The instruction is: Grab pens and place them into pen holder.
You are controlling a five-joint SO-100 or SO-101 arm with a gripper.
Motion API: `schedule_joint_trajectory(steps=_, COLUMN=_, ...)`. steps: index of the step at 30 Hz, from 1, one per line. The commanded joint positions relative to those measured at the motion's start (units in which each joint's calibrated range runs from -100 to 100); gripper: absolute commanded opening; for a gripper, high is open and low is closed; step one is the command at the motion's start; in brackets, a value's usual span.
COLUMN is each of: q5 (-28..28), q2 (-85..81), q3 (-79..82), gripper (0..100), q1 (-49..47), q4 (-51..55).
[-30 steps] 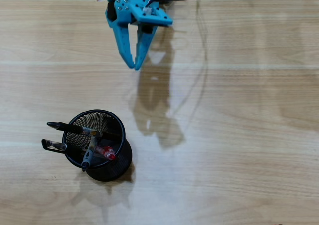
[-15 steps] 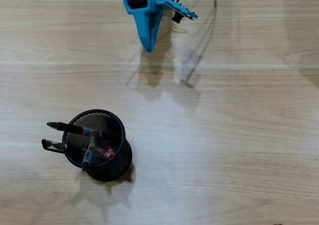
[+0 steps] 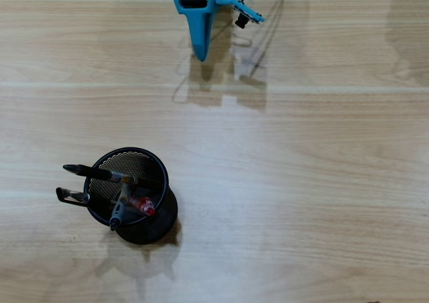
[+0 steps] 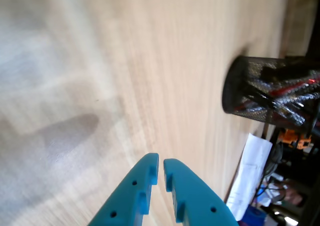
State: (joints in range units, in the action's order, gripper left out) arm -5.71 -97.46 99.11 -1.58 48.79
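The black wire-mesh pen holder point(image 3: 134, 196) stands on the wooden table at the lower left of the overhead view, and at the right of the wrist view point(image 4: 260, 93). Several pens lean inside it: a black one point(image 3: 94, 173), a red and clear one point(image 3: 142, 206), one with a grey sleeve point(image 3: 120, 206) and one whose black clip point(image 3: 70, 196) sticks out left. My blue gripper point(image 3: 200, 53) is at the top edge, far from the holder. Its jaws are nearly together with only a thin slit and nothing between them point(image 4: 161, 162).
A black cable point(image 3: 268, 21) runs beside the arm at the top. In the wrist view, past the table's far edge, lie white paper point(image 4: 250, 171) and dim room clutter.
The gripper has drawn back toward the top edge, turned, and closed its jaws from open to nearly together. The holder and the pens have stayed put.
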Motion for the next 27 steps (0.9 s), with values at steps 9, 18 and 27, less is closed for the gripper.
schedule_joint_trajectory(steps=9, q5=3.6, q2=-1.0, q3=-1.9, gripper=2, q1=-0.1, q4=7.5)
schedule_joint_trajectory(steps=18, q5=3.4, q2=-0.9, q3=-1.9, gripper=2, q1=0.2, q4=7.0)
schedule_joint_trajectory(steps=27, q5=3.6, q2=-0.9, q3=-1.9, gripper=2, q1=-0.5, q4=7.0)
